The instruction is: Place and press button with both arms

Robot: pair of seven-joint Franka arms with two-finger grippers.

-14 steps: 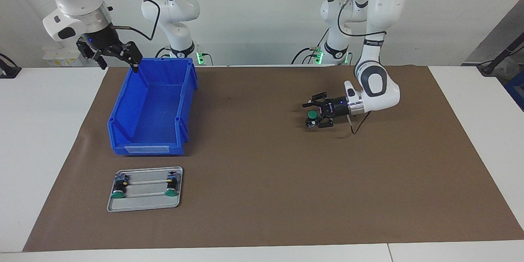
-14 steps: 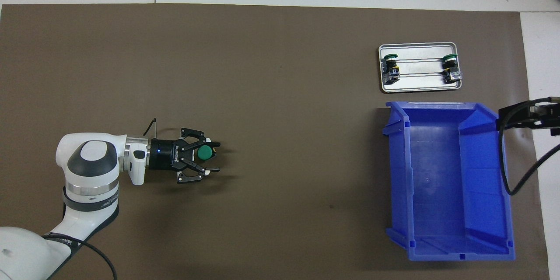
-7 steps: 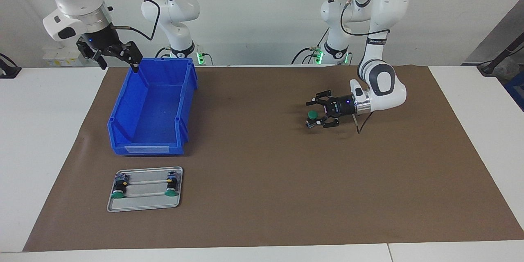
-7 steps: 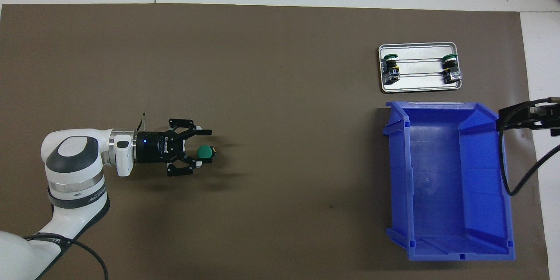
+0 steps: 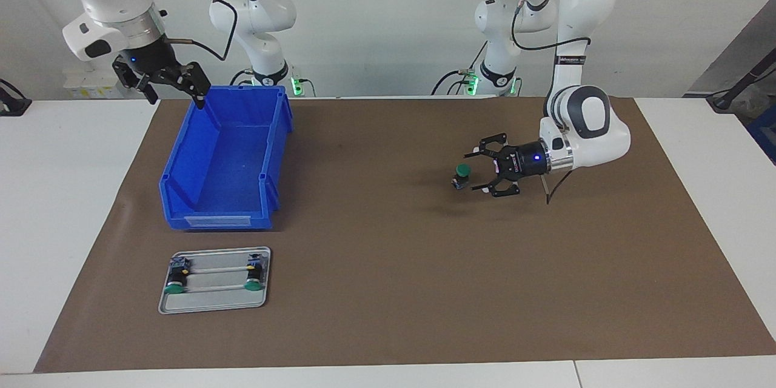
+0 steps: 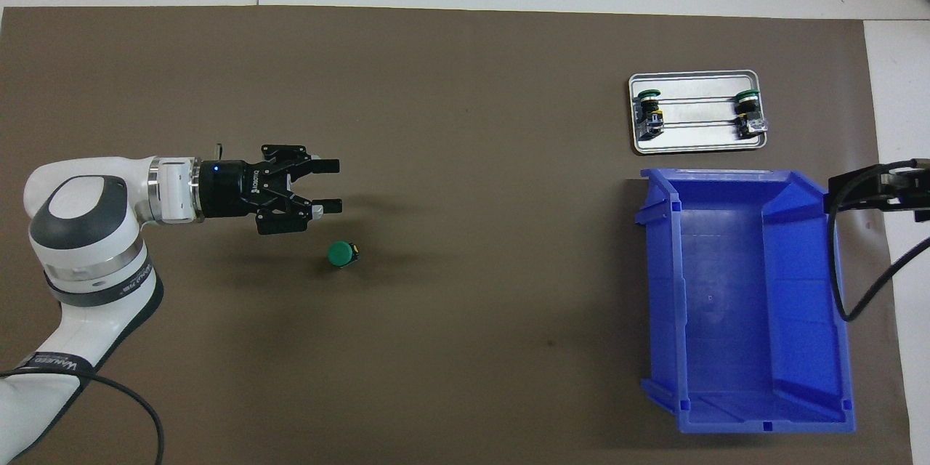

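Note:
A green-capped button (image 5: 462, 173) (image 6: 341, 254) stands upright on the brown mat, with nothing touching it. My left gripper (image 5: 477, 171) (image 6: 334, 186) hovers open and empty just beside it, toward the left arm's end of the table, its fingers pointing along the table toward the right arm's end. My right gripper (image 5: 176, 96) (image 6: 866, 191) waits open and empty in the air over the rim of the blue bin (image 5: 212, 218) (image 6: 763, 423). Only its tip shows in the overhead view.
A metal tray (image 5: 213, 305) (image 6: 694, 148) lies farther from the robots than the bin. It holds two more green buttons (image 5: 174, 284) (image 6: 649, 107) lying on their sides. The brown mat (image 5: 388, 291) covers most of the white table.
My left gripper has pulled back from the button toward the side of the table farther from the robots and lifted. The button stays standing on the mat. The right arm has not moved.

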